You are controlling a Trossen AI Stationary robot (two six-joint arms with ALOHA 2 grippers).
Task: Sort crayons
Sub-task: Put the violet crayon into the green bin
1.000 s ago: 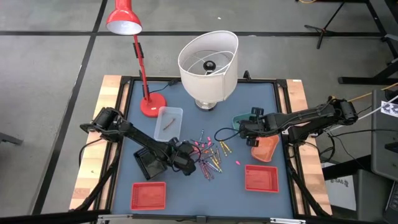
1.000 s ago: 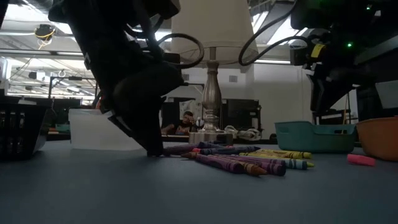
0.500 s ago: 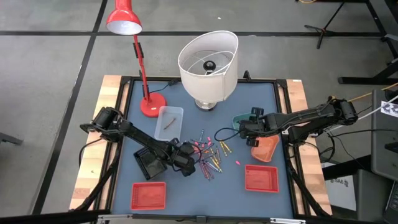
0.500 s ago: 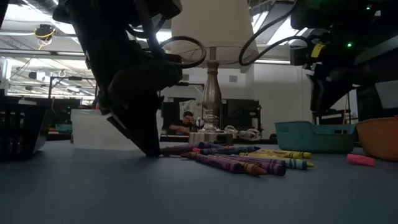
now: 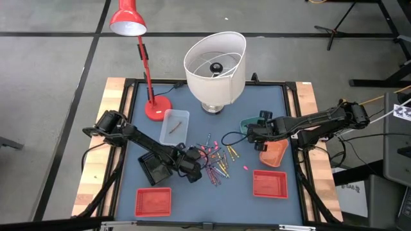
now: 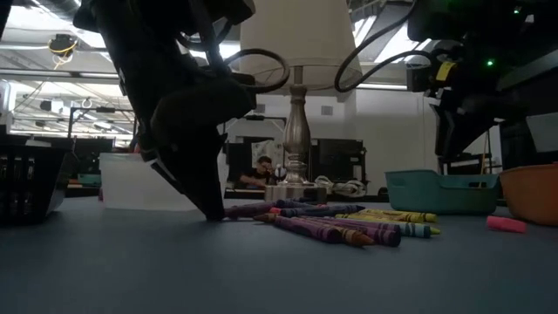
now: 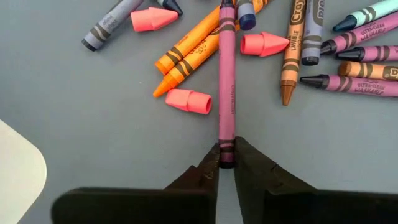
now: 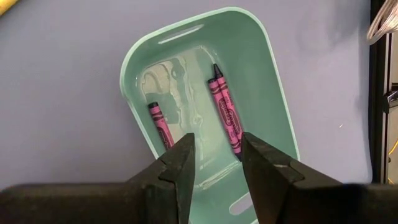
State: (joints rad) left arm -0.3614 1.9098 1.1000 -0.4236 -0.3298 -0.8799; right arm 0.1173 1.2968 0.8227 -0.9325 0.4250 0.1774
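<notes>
Several crayons (image 5: 216, 162) lie loose in a pile mid-table, with pink eraser caps among them. My left gripper (image 7: 227, 163) is at the pile's left edge, shut on a mauve crayon (image 7: 227, 81) that lies flat on the table. In the low view its dark tip (image 6: 214, 212) stands on the table beside the pile (image 6: 349, 225). My right gripper (image 8: 216, 155) hangs open above a teal tray (image 8: 186, 37), in which three magenta crayons (image 8: 227, 118) lie. My left gripper pinches the mauve crayon's near end (image 7: 227, 149) between its two fingertips (image 7: 208, 169). The fingers slant down from the table's left and lie along the crayon. The crayon rests flat on the table, its far end among the other crayons.
A black basket (image 5: 153, 168) stands just left of the left gripper. A clear tray (image 5: 174, 126), an orange bowl (image 5: 273, 154) and two red trays (image 5: 153, 201) (image 5: 270, 183) ring the pile. A white lampshade (image 5: 215, 61) and a red desk lamp (image 5: 157, 109) stand at the far side.
My left gripper has closed while its tip has stayed at the pile's left edge. The crayons have not moved.
</notes>
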